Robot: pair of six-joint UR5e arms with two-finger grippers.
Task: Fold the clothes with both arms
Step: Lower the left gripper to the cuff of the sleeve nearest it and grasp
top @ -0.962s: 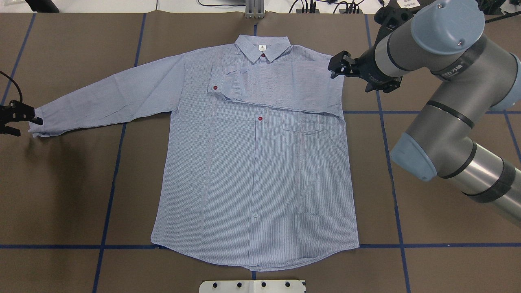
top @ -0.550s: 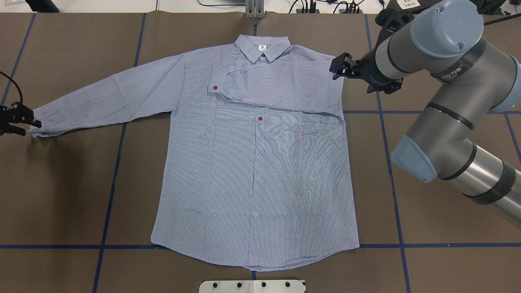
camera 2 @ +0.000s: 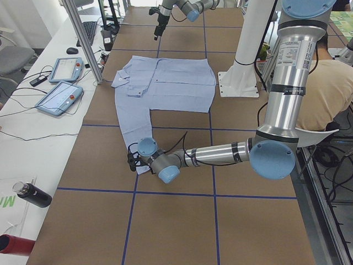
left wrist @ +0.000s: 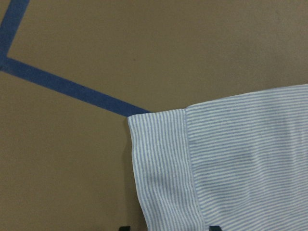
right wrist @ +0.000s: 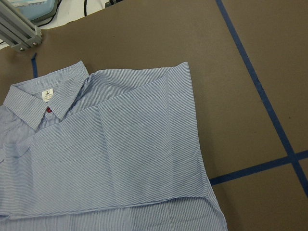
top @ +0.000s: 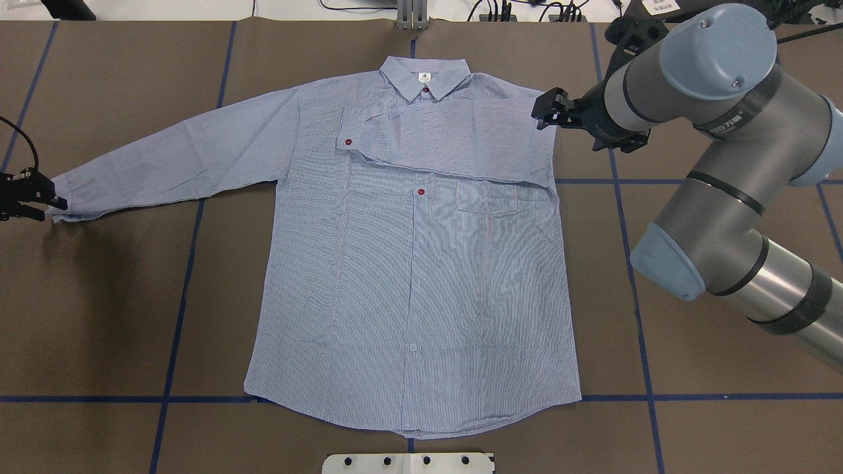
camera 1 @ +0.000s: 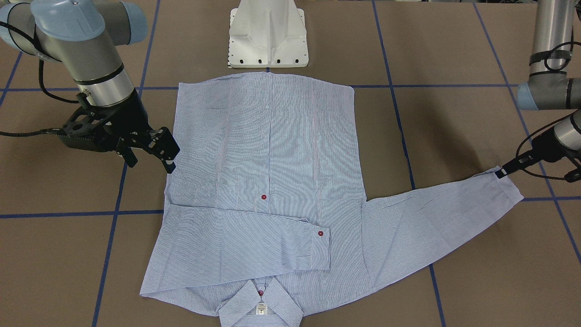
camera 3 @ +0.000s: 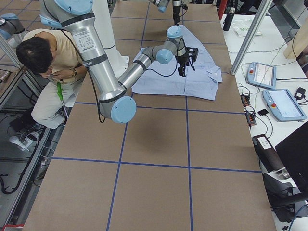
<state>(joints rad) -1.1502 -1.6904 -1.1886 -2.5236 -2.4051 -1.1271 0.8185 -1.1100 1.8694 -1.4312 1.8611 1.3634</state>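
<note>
The clothes are one light blue striped shirt [top: 408, 263], lying flat and front up with its collar [top: 425, 76] at the far edge. One sleeve [top: 454, 138] is folded across the chest, cuff [top: 349, 131] to the left. The other sleeve [top: 171, 164] stretches out to the left. My left gripper [top: 51, 207] is low at that sleeve's cuff [left wrist: 163, 163], open, with its two fingertips on either side of the cuff's end. My right gripper [top: 545, 112] hovers open and empty beside the folded shoulder [right wrist: 185, 72]; in the front-facing view the right gripper [camera 1: 152, 159] hangs just off the shirt's edge.
The white pedestal base [camera 1: 268, 36] stands just behind the shirt's hem. Blue tape lines [top: 178, 296] cross the brown table. A seated person [camera 3: 43, 62] is behind the robot. Control tablets [camera 2: 58, 96] and a dark bottle [camera 2: 33, 194] lie on the side bench.
My left gripper has stayed at the cuff. The right arm has barely moved; its gripper stays by the shoulder. The shirt has not moved.
</note>
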